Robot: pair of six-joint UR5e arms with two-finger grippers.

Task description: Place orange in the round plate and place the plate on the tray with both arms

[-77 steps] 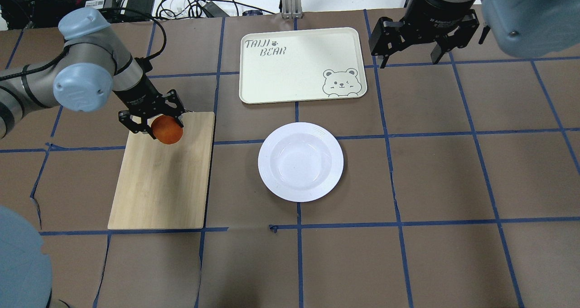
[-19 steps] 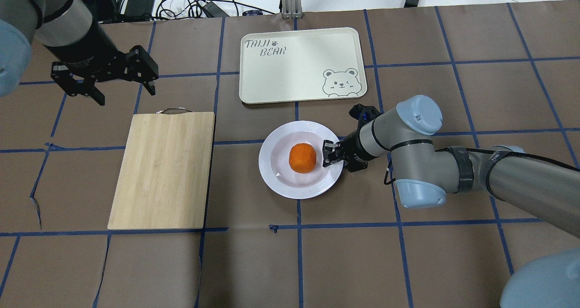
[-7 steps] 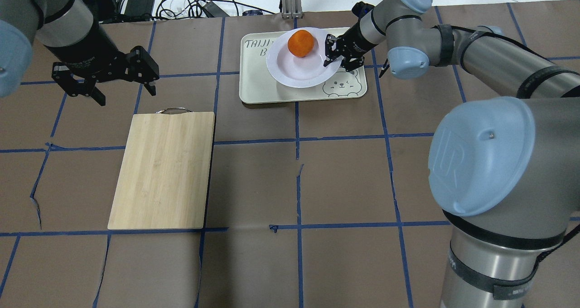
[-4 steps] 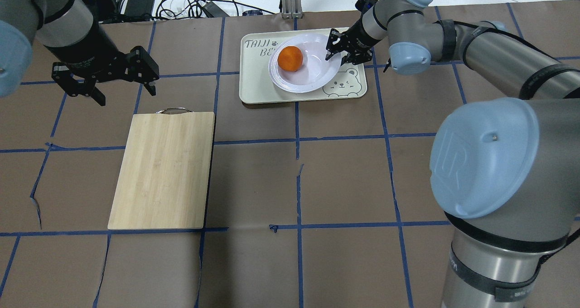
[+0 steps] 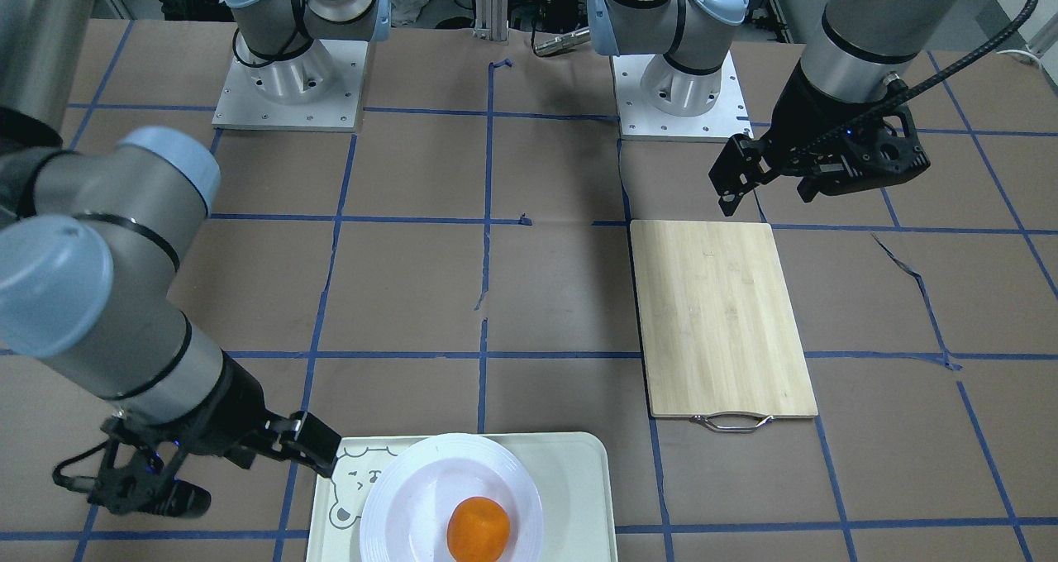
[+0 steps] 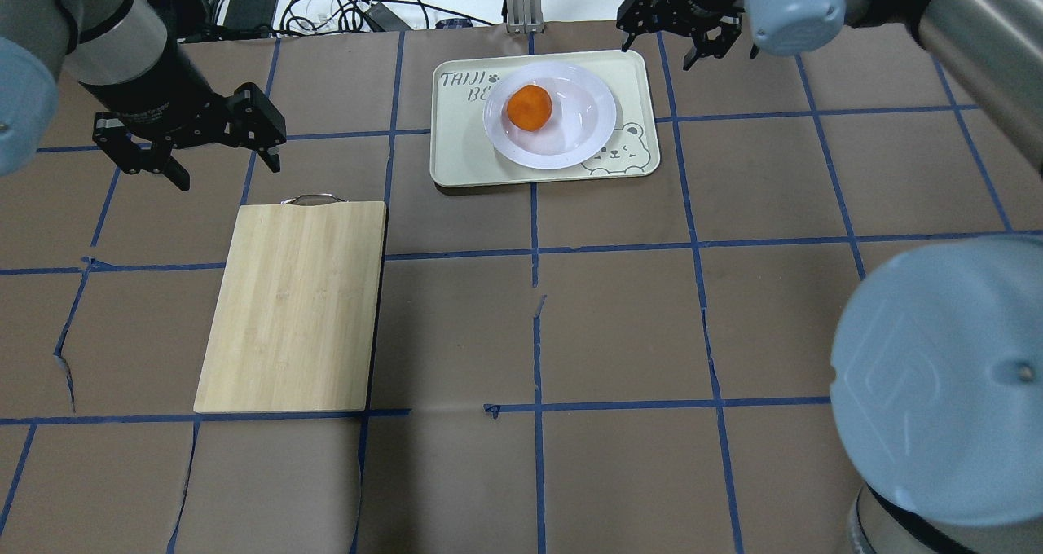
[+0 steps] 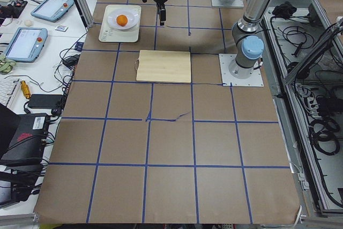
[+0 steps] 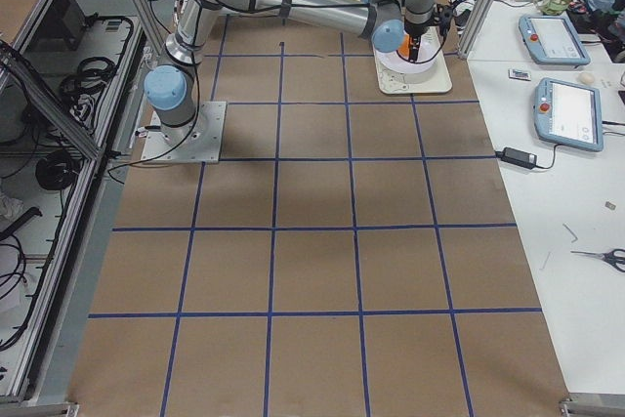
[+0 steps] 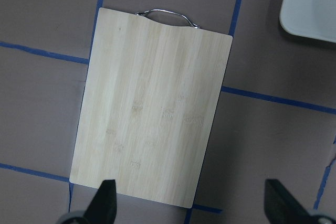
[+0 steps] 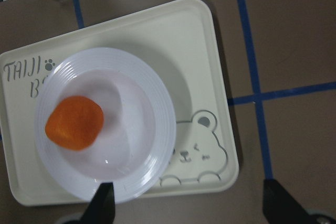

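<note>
The orange (image 6: pixel 530 107) lies left of centre in the round plate (image 6: pixel 583 122), and the plate rests flat on the tray (image 6: pixel 464 155), covering part of its lettering. My right gripper (image 6: pixel 658 53) is open and empty, raised over the tray's far right corner, apart from the plate. In its wrist view the orange (image 10: pixel 73 121), the plate (image 10: pixel 142 129) and the tray (image 10: pixel 194 40) lie below the spread fingertips. My left gripper (image 6: pixel 224 167) hangs open and empty above the table, beyond the cutting board's handle end.
A bamboo cutting board (image 6: pixel 295 305) with a metal handle (image 6: pixel 310 199) lies left of the middle, bare. Cables and boxes crowd the far edge (image 6: pixel 326 8). Brown paper with blue tape lines covers the table (image 6: pixel 619 334).
The right gripper has let go of the plate's rim, opened, and drawn up and away toward the far right. The plate now lies level on the tray. The left arm has not moved.
</note>
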